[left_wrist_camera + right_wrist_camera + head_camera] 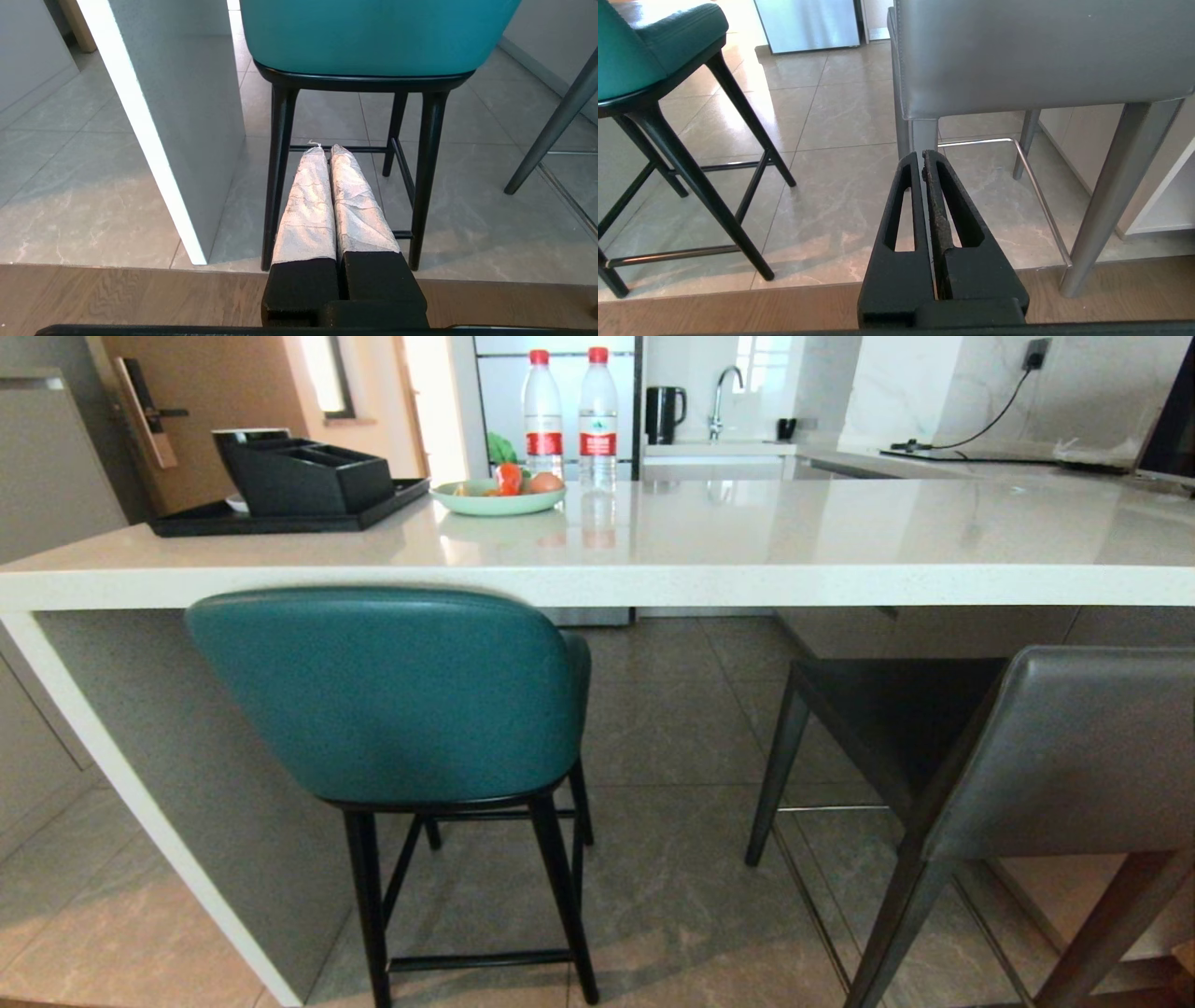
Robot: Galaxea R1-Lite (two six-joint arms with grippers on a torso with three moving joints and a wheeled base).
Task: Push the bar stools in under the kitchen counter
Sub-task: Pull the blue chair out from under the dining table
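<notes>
Desk point(709, 537) of glossy white stone spans the head view, its thick front edge running left to right above both stools; a slanted white side panel point(140, 784) closes the left end. Teal stool point(392, 695) stands just beside that panel, the top of its rounded back level with the slab's front edge and its seat partly beneath; its thin black legs rest on grey floor tiles point(672, 728). Grey stool point(1046, 756) stands to the right, well apart from the teal one, with its back standing proud of the desk edge, nearer the camera. Open tiled floor lies between the two stools and beneath the slab. A strip of wooden flooring point(117, 294) borders the tiles on the near side. Left gripper point(326, 148), fingers wrapped in pale tape and pressed together, points at the teal stool's legs without touching them. Right gripper point(922, 155), black fingers likewise closed on nothing, points at the grey stool's back, low and clear of it. Neither arm appears in the head view.
</notes>
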